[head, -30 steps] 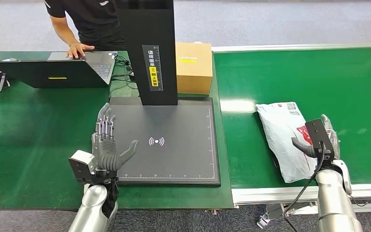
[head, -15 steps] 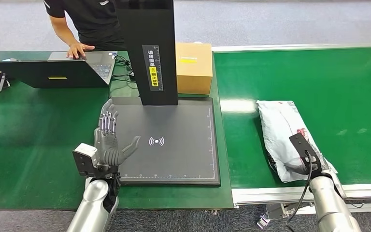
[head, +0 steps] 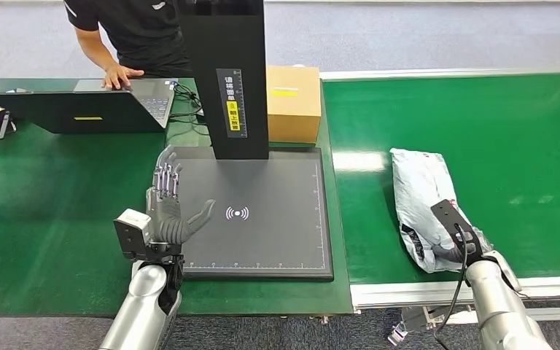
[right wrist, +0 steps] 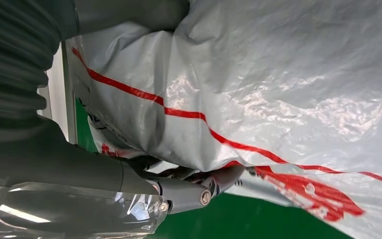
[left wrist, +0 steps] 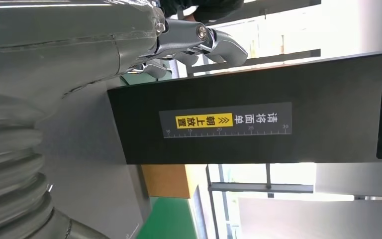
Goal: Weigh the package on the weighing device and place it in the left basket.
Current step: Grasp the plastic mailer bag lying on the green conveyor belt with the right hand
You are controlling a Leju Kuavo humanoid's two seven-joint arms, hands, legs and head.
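- Package (head: 423,197): a grey-white plastic mailer bag with red printing, lying on the green conveyor belt (head: 481,124) to the right of the scale, its long side running away from the robot.
- Its near end is crumpled where the right hand (head: 458,244) has hold of it; in the right wrist view the package (right wrist: 258,84) fills the space just beyond the hand (right wrist: 179,191), with the thumb over the top of the bag and darker fingers tucked under its lower edge, so the hand is grasping the package.
- Whether the near end is lifted off the belt or resting on it I cannot tell.
- Weighing device (head: 259,219): a flat dark platform with a white wireless mark near its middle and ruler ticks along its edges, set on the green table (head: 51,197); a black upright column (head: 226,80) with a yellow-and-white label rises from its far edge.
- Left hand (head: 169,215) is held upright over the near left corner of the platform, fingers spread and pointing up, thumb out to the side, holding nothing.
- In the left wrist view the column (left wrist: 258,107) and its label stand close ahead of the fingers (left wrist: 219,42).
- A brown cardboard box (head: 292,102) sits just behind the platform, beside the column.
- At the far left of the table a person (head: 127,29) in a black shirt rests a hand on an open laptop (head: 80,106).
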